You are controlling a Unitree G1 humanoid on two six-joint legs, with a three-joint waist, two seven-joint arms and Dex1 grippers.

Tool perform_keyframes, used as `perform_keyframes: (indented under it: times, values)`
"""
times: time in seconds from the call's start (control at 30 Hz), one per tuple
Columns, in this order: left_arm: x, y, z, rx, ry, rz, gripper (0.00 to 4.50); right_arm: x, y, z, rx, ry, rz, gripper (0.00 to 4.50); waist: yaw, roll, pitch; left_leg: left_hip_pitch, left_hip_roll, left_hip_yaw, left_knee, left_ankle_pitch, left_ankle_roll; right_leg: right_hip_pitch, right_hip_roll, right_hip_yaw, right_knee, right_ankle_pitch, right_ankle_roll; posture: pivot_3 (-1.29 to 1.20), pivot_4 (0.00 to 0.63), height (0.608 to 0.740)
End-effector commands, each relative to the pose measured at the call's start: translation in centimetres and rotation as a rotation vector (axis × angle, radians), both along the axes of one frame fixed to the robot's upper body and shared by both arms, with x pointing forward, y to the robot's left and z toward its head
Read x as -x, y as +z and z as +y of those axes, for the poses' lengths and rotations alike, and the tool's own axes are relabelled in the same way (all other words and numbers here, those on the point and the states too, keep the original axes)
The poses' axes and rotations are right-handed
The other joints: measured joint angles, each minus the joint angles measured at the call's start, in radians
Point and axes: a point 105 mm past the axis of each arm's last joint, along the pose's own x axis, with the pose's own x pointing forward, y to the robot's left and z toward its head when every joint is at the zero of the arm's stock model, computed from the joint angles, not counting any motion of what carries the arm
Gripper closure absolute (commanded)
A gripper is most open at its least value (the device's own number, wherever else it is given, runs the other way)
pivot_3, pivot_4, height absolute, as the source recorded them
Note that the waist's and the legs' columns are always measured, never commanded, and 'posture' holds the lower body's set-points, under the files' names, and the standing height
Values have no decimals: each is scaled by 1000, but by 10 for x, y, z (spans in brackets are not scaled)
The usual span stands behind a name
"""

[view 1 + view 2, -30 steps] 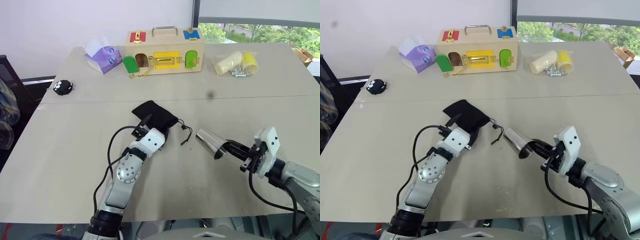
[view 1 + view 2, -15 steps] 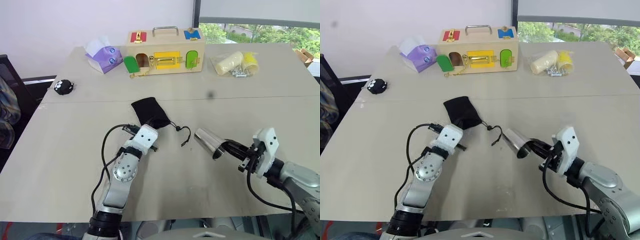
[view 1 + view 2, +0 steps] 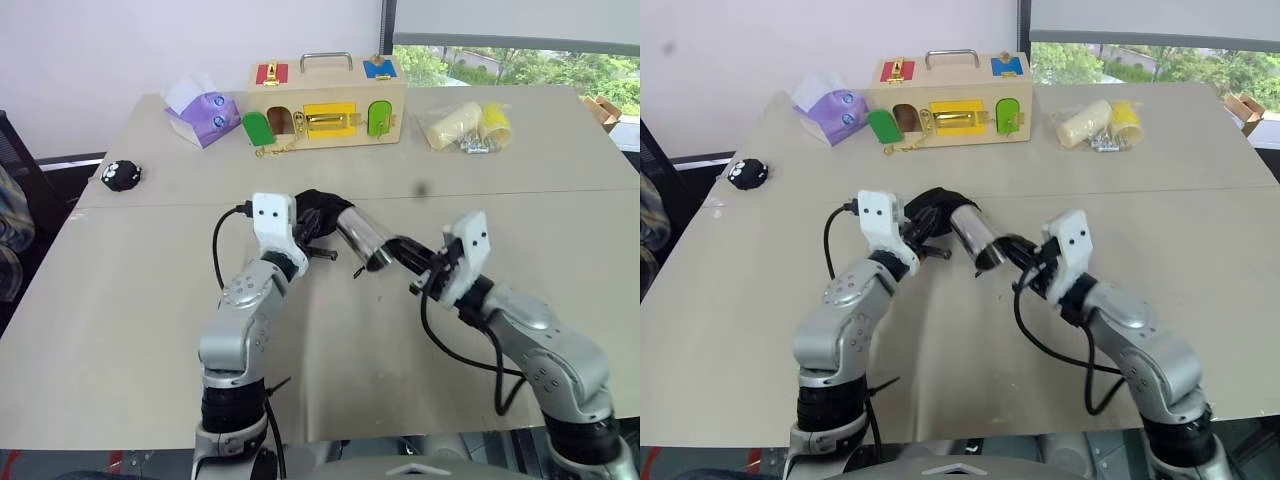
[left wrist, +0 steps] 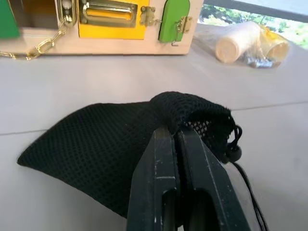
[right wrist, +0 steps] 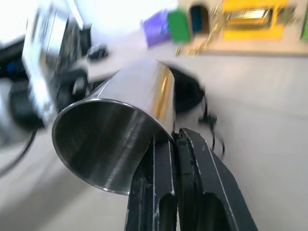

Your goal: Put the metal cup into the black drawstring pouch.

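Left of the wooden latch box (image 3: 327,100), a purple tissue pack (image 3: 205,112) sits on the table (image 3: 120,300), with a small black-and-white round toy (image 3: 122,174) further left near the edge. Nearer than the box, the left gripper (image 4: 174,139) pinches the rim of the black drawstring pouch (image 4: 110,144), jaws clamped on the fabric. Just right of the pouch, the metal cup (image 3: 362,238) lies tilted, base toward it, its rim nipped by the closed right gripper (image 5: 173,142). Right of the box lies a pale yellow roll (image 3: 455,125) in plastic.
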Motion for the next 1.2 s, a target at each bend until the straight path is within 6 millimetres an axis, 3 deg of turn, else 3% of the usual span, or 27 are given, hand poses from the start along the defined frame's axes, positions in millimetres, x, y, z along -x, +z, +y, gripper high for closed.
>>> perform_keyframes:
  times: [0.03, 0.27, 0.5, 0.73, 0.9, 1.2]
  values:
    - [5, 27, -9, 61, -68, -38, 4442, -5, 11, 10, -54, -26, -35, 4500, 1, 0, 0, -1, 0, 0, 0, 0, 0, -1, 0, 0, 0, 0, 0, 0, 150, 740]
    - [7, 32, -14, 130, -141, -11, 4442, -13, 5, 16, -83, -68, -48, 4500, -1, 0, 0, 0, 0, 1, 1, 0, 0, -1, 1, 2, 0, 0, 0, 0, 150, 740]
    - [4, 44, -11, 235, -146, -10, 4442, -7, -20, 27, 20, -36, -33, 4500, -1, 0, 0, -1, 1, 1, 0, 1, -2, -3, 1, 2, 2, 1, -2, 0, 150, 740]
    - [11, 43, -21, 279, -175, 14, 4442, -9, -27, 32, 116, -14, -62, 4500, -2, 0, 0, -1, 1, 2, 1, 1, -2, -3, 1, 2, 2, 1, -2, 0, 150, 740]
    - [17, 38, -24, 268, -201, 25, 4442, -18, -15, 34, 20, -55, -55, 4500, -2, 0, 0, -1, 1, 2, 0, 1, -2, -3, 2, 2, 2, 1, -2, 0, 150, 740]
    - [20, 29, -18, 170, -203, 26, 4442, -20, 5, 20, -351, -87, 57, 4500, -2, 0, -1, -1, 1, 2, 0, 1, -2, -3, 2, 3, 2, 2, -2, 0, 150, 740]
